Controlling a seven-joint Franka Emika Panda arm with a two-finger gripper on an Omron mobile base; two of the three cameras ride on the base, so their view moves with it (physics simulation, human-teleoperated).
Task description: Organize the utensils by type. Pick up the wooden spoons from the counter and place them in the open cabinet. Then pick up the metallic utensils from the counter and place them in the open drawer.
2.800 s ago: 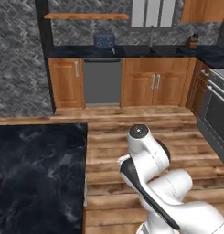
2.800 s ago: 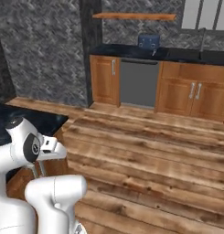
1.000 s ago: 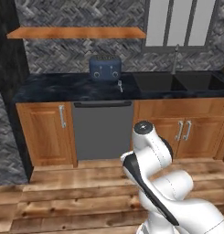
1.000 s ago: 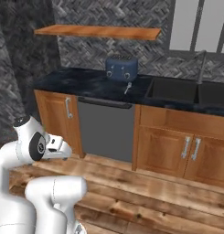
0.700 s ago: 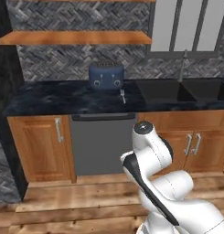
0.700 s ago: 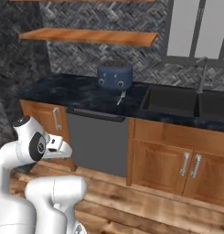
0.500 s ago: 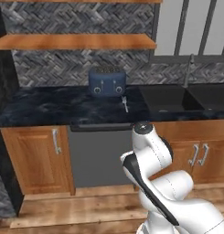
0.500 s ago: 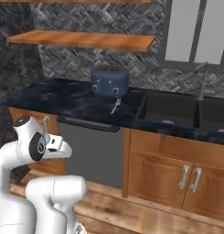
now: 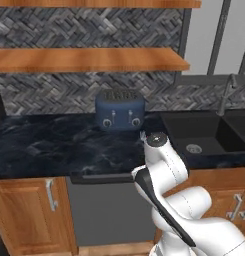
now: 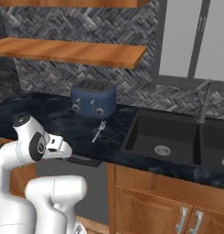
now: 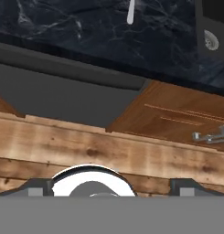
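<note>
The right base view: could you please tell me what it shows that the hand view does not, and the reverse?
The right base view adds the blue toaster, the wooden shelf above it and the faucet. The hand view adds the dark fingertips of the open jaws. Both share the black counter, the silver utensil lying on it, the sink and the grey dishwasher front.

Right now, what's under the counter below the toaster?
Under the counter, below the toaster, sits a grey dishwasher front with wooden cabinet doors either side. Its inside is hidden, and the arm covers its right edge in the left base view.
</note>
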